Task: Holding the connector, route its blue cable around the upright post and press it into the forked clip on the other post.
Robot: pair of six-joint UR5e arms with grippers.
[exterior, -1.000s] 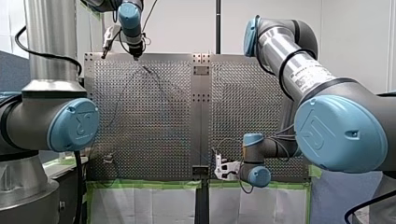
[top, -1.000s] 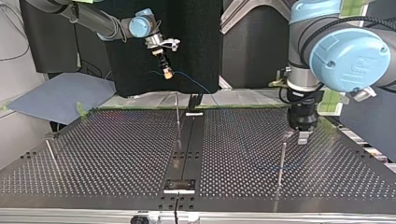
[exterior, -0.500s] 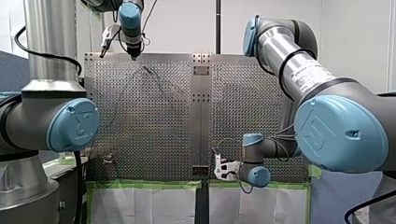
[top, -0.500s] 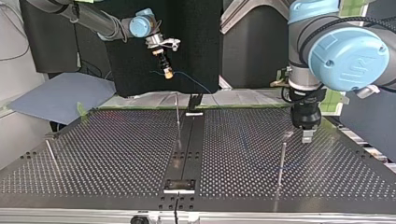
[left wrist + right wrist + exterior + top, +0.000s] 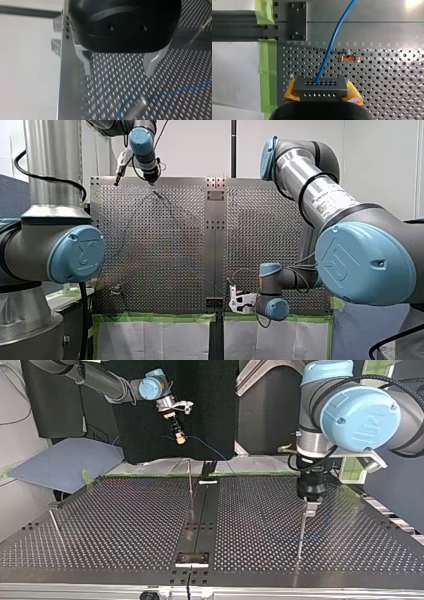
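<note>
In the right wrist view my right gripper [image 5: 320, 96] has its yellow pads shut on a dark grey connector [image 5: 320, 86]. The blue cable [image 5: 334, 42] runs out ahead of it, past an orange-and-metal forked clip [image 5: 349, 59]. In the top view the same gripper [image 5: 178, 436] hangs high over the table's far edge, with the cable [image 5: 210, 450] trailing from it. My left gripper [image 5: 118, 71] is open with bare metal fingers and nothing between them. Ahead of it the cable [image 5: 175, 90] bends round the top of a post [image 5: 135, 112]. From the top view, this gripper [image 5: 310, 508] hovers just above that upright post [image 5: 301, 535].
A thin post [image 5: 190, 480] stands by the dark centre rail [image 5: 202, 520], and another post [image 5: 55, 525] leans at the top view's left. Green tape [image 5: 267, 75] edges the perforated table [image 5: 125, 525]. A blue-grey sheet [image 5: 60, 462] lies beyond the far left corner.
My left arm has moved slightly toward the top view's left, bringing its open gripper over the right-hand post. My right arm and the connector have stayed put.
</note>
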